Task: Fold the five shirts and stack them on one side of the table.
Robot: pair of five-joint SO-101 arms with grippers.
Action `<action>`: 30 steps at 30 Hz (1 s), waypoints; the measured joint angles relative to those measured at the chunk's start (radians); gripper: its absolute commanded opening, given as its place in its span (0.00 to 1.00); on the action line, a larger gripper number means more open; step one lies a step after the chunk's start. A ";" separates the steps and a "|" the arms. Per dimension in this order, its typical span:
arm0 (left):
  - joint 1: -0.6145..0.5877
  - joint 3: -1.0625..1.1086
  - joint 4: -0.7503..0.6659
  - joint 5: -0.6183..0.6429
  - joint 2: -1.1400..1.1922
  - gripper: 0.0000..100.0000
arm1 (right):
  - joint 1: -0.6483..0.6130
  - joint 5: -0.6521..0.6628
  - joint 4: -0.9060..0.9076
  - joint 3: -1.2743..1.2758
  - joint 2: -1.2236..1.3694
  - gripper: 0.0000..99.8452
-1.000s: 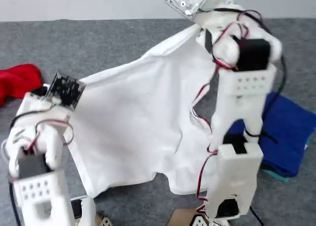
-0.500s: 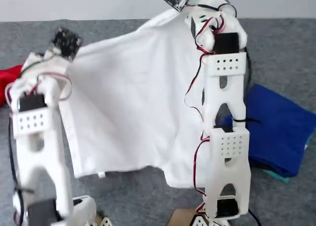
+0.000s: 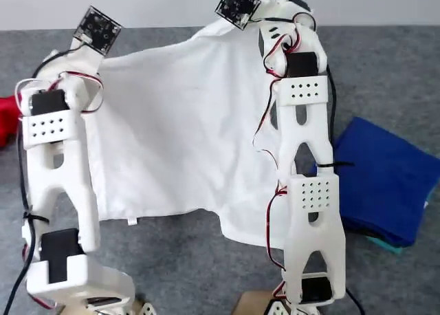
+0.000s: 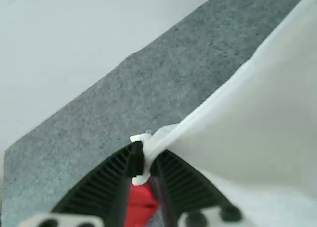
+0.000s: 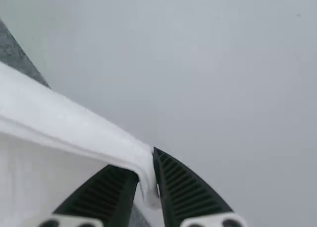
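A white shirt (image 3: pixel 179 129) hangs stretched between both raised arms over the grey table. My left gripper (image 4: pixel 141 157) is shut on one upper corner of the white shirt (image 4: pixel 247 123); in the high view that corner is at the far left under the left wrist camera (image 3: pixel 96 31). My right gripper (image 5: pixel 146 187) is shut on the other upper edge of the white shirt (image 5: pixel 59 123), at the far middle of the table below the right wrist camera (image 3: pixel 236 5). The shirt's lower hem trails on the table near the arm bases.
A folded blue shirt (image 3: pixel 385 184) lies at the right on top of a teal one (image 3: pixel 388 244). A red shirt (image 3: pixel 7 119) lies crumpled at the left edge, also glimpsed between the left fingers (image 4: pixel 141 204). A pale wall rises behind the table's far edge.
Both arms have come down a little and shifted over the table, pulling the white shirt's top edge taut. The right arm came down most.
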 measured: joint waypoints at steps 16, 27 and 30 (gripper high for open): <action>0.029 -0.002 0.545 -0.192 -0.002 0.00 | -0.011 0.005 0.809 0.000 -0.187 0.01; 0.029 -0.002 0.677 -0.244 -0.002 0.00 | 0.029 0.097 0.887 0.000 -0.244 0.01; 0.029 -0.002 0.677 -0.245 -0.002 0.00 | 0.061 0.104 0.783 0.000 -0.219 0.01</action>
